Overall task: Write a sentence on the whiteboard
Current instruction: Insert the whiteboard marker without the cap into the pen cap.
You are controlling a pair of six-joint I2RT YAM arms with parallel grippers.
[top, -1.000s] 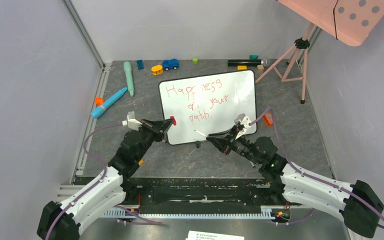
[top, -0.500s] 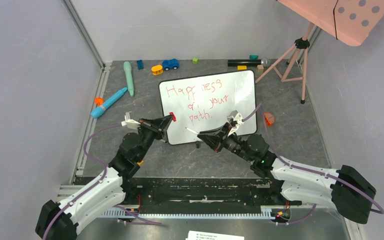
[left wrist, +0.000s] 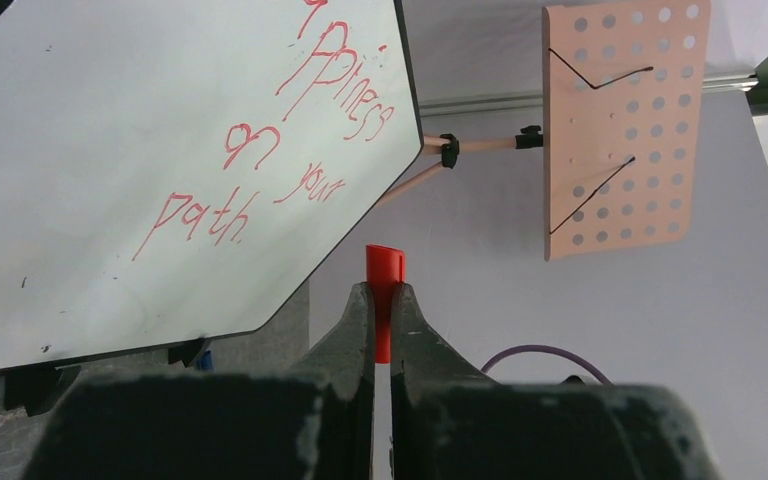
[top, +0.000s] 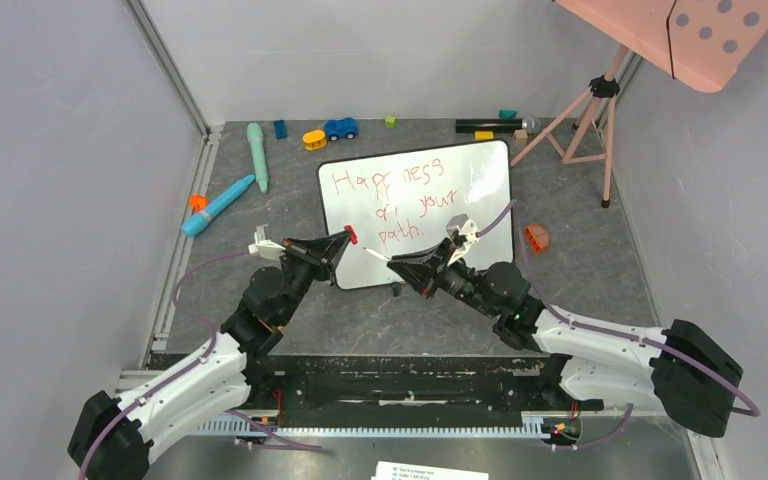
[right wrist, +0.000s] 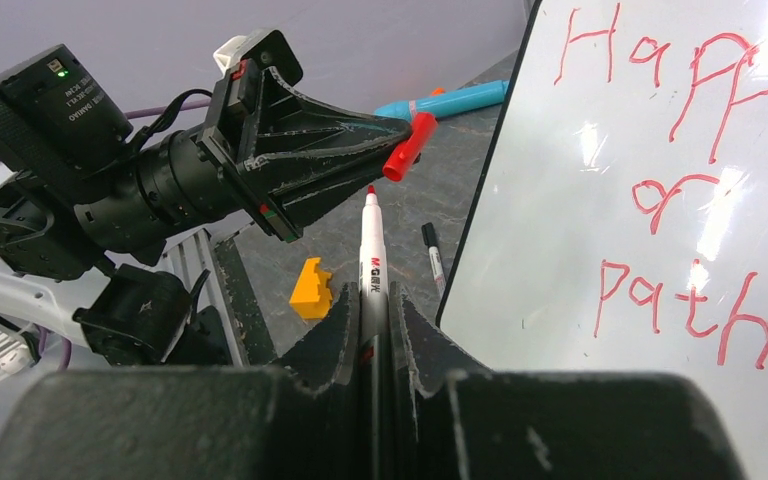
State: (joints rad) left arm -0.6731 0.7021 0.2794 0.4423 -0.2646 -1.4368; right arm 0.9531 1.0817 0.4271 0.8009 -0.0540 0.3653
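Observation:
The whiteboard (top: 482, 190) lies on the grey mat, and the red sentence (top: 390, 205) on it reads "Happiness on your path." in three lines. My left gripper (top: 343, 239) hovers at the board's near-left edge, shut on a red marker cap (top: 349, 237). My right gripper (top: 398, 267) is shut on a white marker (top: 375, 256). In the right wrist view the marker's (right wrist: 372, 255) red tip points at the cap (right wrist: 408, 148), a short gap apart. In the left wrist view the cap (left wrist: 384, 275) sticks out of the left gripper (left wrist: 382, 296), beside the whiteboard (left wrist: 110, 130).
A blue pen (top: 218, 205), a teal pen (top: 257, 155), a toy car (top: 340, 128) and small blocks lie at the back left. An orange piece (top: 535, 237) sits right of the board. A pink tripod (top: 590, 120) carries a dotted panel (top: 690, 35). A small black pen (right wrist: 434, 262) and yellow block (right wrist: 312, 290) lie near the board.
My right gripper has moved left and forward with the marker, bringing its tip close to the cap. The left gripper has lifted slightly with the cap.

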